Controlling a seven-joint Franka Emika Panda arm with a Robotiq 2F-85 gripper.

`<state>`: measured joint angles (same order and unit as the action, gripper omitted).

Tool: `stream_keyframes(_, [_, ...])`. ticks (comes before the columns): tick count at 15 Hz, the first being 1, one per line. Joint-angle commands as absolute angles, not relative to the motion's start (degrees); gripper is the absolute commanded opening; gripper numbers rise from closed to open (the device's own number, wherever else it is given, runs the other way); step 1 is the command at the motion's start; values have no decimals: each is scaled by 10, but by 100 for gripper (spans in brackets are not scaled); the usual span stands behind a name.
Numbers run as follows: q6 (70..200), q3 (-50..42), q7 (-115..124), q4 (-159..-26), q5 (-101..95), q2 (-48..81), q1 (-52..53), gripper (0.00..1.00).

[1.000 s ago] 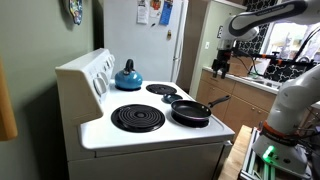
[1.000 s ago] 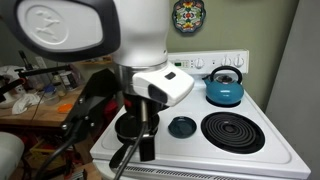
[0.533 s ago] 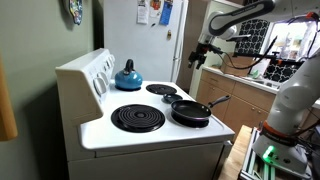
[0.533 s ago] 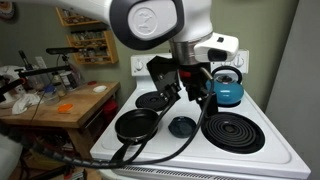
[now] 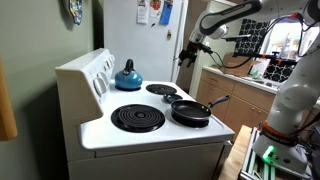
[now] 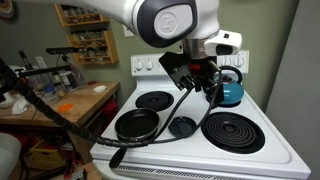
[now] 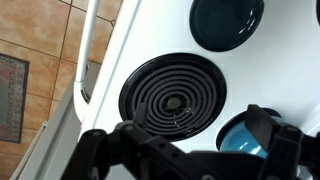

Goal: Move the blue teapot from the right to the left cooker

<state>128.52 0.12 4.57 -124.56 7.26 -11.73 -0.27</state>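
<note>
The blue teapot (image 5: 128, 75) stands on the back burner by the white control panel. In an exterior view (image 6: 228, 92) my gripper partly covers it. The large coil cooker (image 5: 138, 118) lies in front of it and also shows in an exterior view (image 6: 233, 131) and in the wrist view (image 7: 172, 95). My gripper (image 5: 187, 52) hangs in the air above the stove, open and empty, and shows in an exterior view (image 6: 205, 80). In the wrist view its dark fingers (image 7: 195, 165) frame the bottom edge, with the teapot (image 7: 243, 142) partly behind the right one.
A black frying pan (image 5: 190, 112) sits on the other front burner, also seen in an exterior view (image 6: 137, 124). A smaller coil (image 5: 162, 90) lies behind it. A dark round dish (image 6: 181, 126) rests mid-stove. The oven handle (image 7: 88, 50) marks the front edge. Cabinets stand beside the stove.
The arm has swung from beside the counter toward the stove. The gripper now hangs over the stovetop near the teapot. The teapot and pan have not moved.
</note>
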Motion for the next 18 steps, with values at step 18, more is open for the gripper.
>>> stream_keyframes(18, [1153, 33, 245, -900, 62, 124, 41, 100])
